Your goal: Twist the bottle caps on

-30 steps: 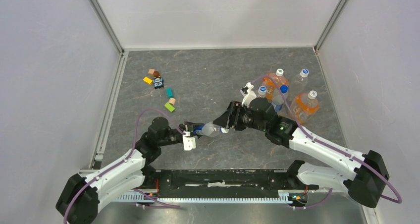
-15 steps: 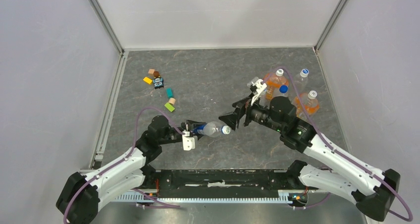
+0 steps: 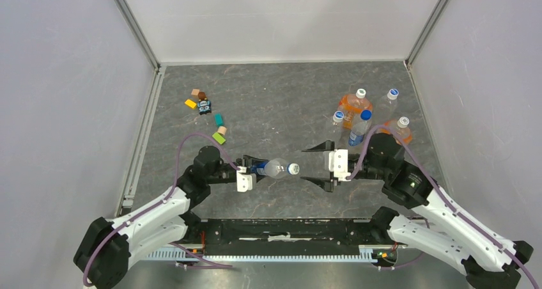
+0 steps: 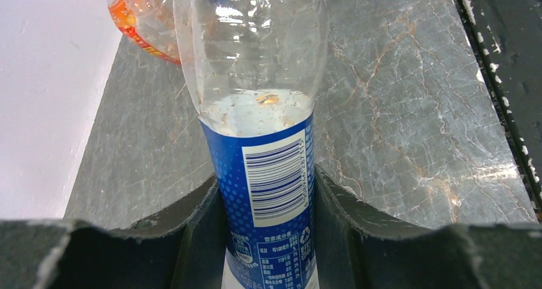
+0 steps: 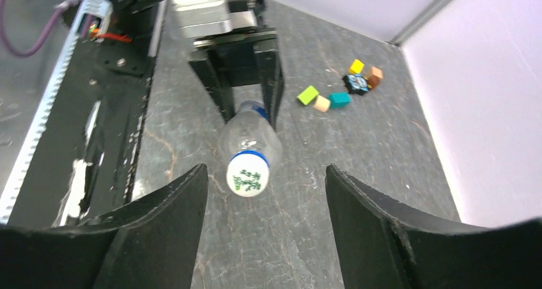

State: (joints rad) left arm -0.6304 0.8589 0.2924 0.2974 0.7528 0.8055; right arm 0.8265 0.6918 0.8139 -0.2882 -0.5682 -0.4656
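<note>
My left gripper (image 3: 250,168) is shut on the blue-label bottle (image 3: 268,168) and holds it lying level above the floor, neck to the right. In the left wrist view the fingers clamp the blue label (image 4: 265,174). A white bottle cap (image 3: 293,169) sits on the bottle's neck; in the right wrist view it (image 5: 247,174) shows green print and a blue ring behind it. My right gripper (image 3: 316,166) is open and empty, just right of the cap and apart from it. A second slim clear bottle (image 3: 337,121) with a white cap stands at the back right.
Two orange-label bottles (image 3: 353,103) (image 3: 399,130), a blue-capped bottle (image 3: 362,126) and another clear bottle (image 3: 388,101) stand at the back right. Small coloured blocks and a toy figure (image 3: 204,107) lie at the back left. A black rail (image 3: 287,228) runs along the near edge.
My right gripper has stayed open and drawn back to the right. The left gripper still holds the bottle in place.
</note>
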